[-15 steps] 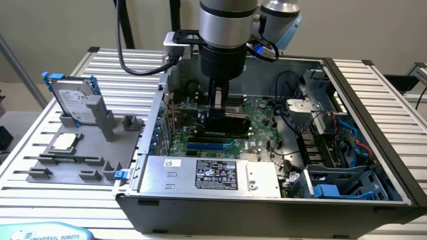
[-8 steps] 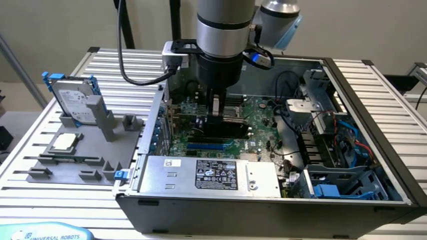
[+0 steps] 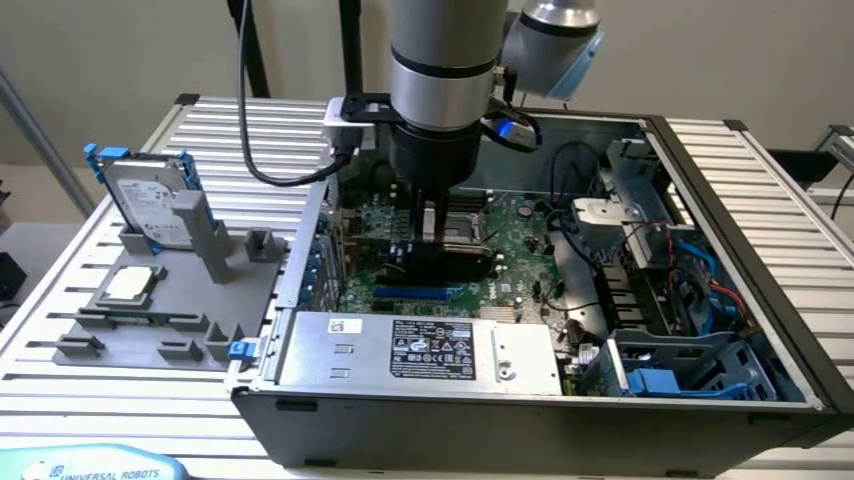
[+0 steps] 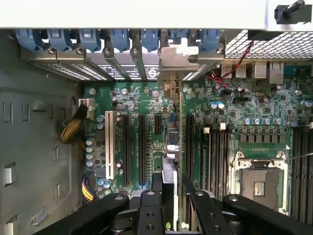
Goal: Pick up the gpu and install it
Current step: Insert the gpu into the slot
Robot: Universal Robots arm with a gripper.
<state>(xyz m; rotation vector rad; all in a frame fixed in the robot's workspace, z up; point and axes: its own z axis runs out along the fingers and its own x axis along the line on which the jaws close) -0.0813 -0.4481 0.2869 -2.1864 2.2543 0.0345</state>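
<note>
The gpu [image 3: 441, 262] [image 4: 169, 171] stands on its long edge inside the open computer case [image 3: 534, 410], over the green motherboard [image 4: 142, 98]. The gripper [image 3: 430, 228] [image 4: 172, 196] pinches it from above, with one black finger [image 4: 150, 198] on each face of the card. In the wrist view the card shows edge-on, running between the long black expansion slots [image 4: 126, 147] and the memory slots [image 4: 215, 156]. Its silver bracket [image 4: 183, 58] is up against the case's rear wall, among the blue slot clips [image 4: 117, 36]. Whether its lower edge is seated in a slot cannot be told.

The empty CPU socket [image 4: 259, 181] lies just beyond the memory slots. The power supply [image 3: 427, 350] fills the case's near wall in the exterior view.

The case sits toward the tabletop's [image 3: 761, 190] edge on the exterior view's right. Near the opposite edge, a grey fixture [image 3: 134, 335] holds a silver hard drive [image 3: 144, 200] upright, with a small square CPU chip [image 3: 131, 285] lying flat below it.
</note>
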